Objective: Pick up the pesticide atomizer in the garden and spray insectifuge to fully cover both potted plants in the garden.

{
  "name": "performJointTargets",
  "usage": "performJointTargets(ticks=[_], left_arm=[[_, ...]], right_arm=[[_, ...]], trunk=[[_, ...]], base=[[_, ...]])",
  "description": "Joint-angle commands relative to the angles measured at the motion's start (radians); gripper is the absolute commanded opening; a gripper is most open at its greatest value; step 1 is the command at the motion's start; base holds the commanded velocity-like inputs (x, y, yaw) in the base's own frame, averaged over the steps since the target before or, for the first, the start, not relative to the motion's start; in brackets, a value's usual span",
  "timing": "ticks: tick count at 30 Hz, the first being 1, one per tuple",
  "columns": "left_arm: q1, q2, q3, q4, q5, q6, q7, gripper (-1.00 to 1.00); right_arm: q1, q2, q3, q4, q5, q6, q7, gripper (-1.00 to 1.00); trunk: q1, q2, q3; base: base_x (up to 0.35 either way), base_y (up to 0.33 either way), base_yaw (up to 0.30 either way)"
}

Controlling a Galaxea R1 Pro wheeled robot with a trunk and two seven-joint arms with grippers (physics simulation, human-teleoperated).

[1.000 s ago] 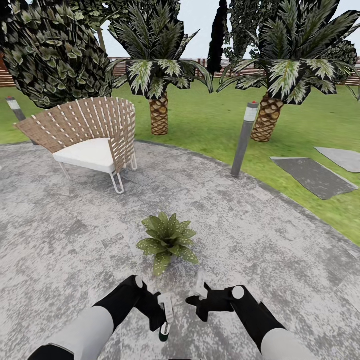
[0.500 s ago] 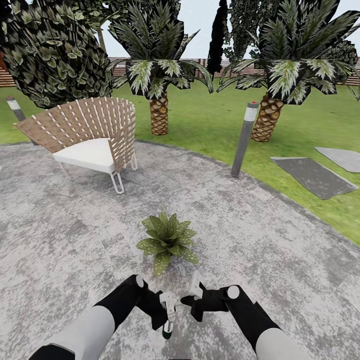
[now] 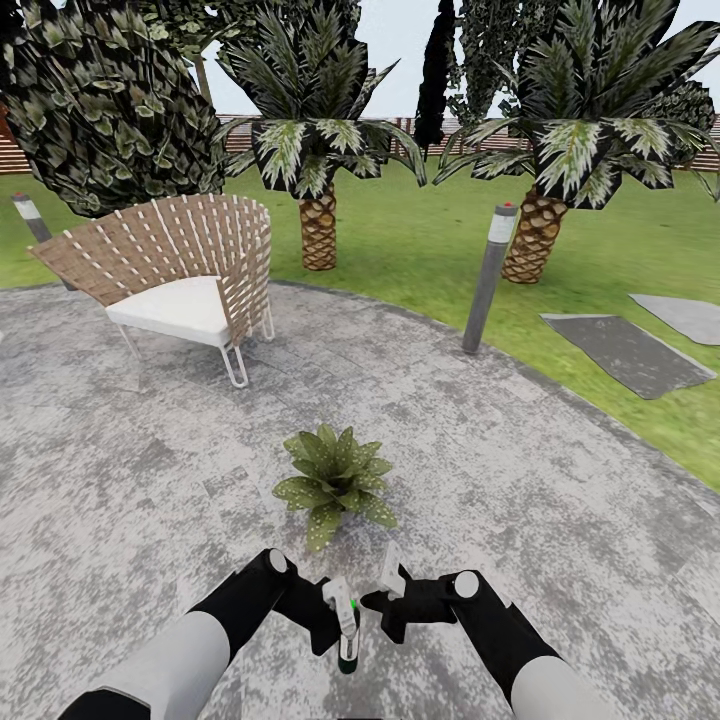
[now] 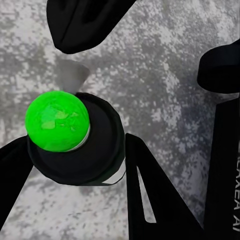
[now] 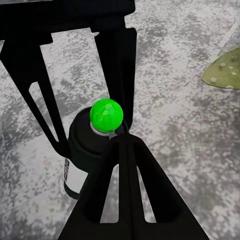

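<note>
Pesticide atomizer (image 3: 347, 640) upright at lower centre of the frame, clamped between the fingers (image 4: 150, 195) of the left gripper (image 3: 340, 615), bright green dot at its top. Right gripper (image 3: 392, 592) just beside it, fingers seemingly pressed together on nothing, tip close against the bottle's head.

Pickup done, by the look of it. Spraying seemingly at its start, with the speckled potted plant (image 3: 333, 485) just ahead at the middle of the frame, low on the grey patio (image 3: 520, 480). Leaf cover impossible to judge. Second plant left to do in any case.

Plenty of bare paving on every side of the potted plant for a pass around it. Wicker chair (image 3: 180, 265) well apart at upper left. Bollard lamp (image 3: 487, 275) at the patio's edge, upper right. Lawn (image 3: 420, 250) and two palms (image 3: 318, 160) beyond, stepping slabs (image 3: 625, 350) in the grass at far right, wooden fence (image 3: 240, 130) along the top.
</note>
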Motion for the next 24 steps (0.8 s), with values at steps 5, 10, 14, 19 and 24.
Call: performJointTargets(ticks=[5,10,14,19,24], left_arm=[[0.0,-0.001,-0.001,-0.001,0.004,0.008,-0.003,-1.0],[0.0,-0.001,-0.001,-0.001,0.035,0.007,-0.003,-1.0],[0.0,-0.001,-0.001,0.006,0.044,-0.023,-0.003,-1.0],[0.0,-0.001,-0.001,0.008,0.045,-0.027,-0.003,-1.0],[0.0,0.003,-0.003,0.013,0.04,-0.029,-0.003,-1.0]], right_arm=[[0.0,0.0,-0.001,-0.001,0.01,-0.008,0.001,-1.0],[0.0,0.0,-0.001,-0.001,0.01,-0.008,0.001,-1.0],[0.0,0.0,-0.001,0.0,0.01,-0.008,0.001,-1.0],[0.0,0.0,-0.001,0.0,0.01,-0.008,0.001,-1.0],[0.0,0.0,-0.001,0.0,0.01,-0.008,0.001,-1.0]], trunk=[[0.0,0.0,-0.001],[0.0,0.0,-0.001],[0.0,0.0,-0.001],[0.0,0.0,-0.001],[0.0,0.0,-0.001]], base=[[0.0,0.0,0.0],[0.0,0.0,0.0],[0.0,0.0,0.0],[0.0,0.0,0.0],[0.0,0.0,0.0]])
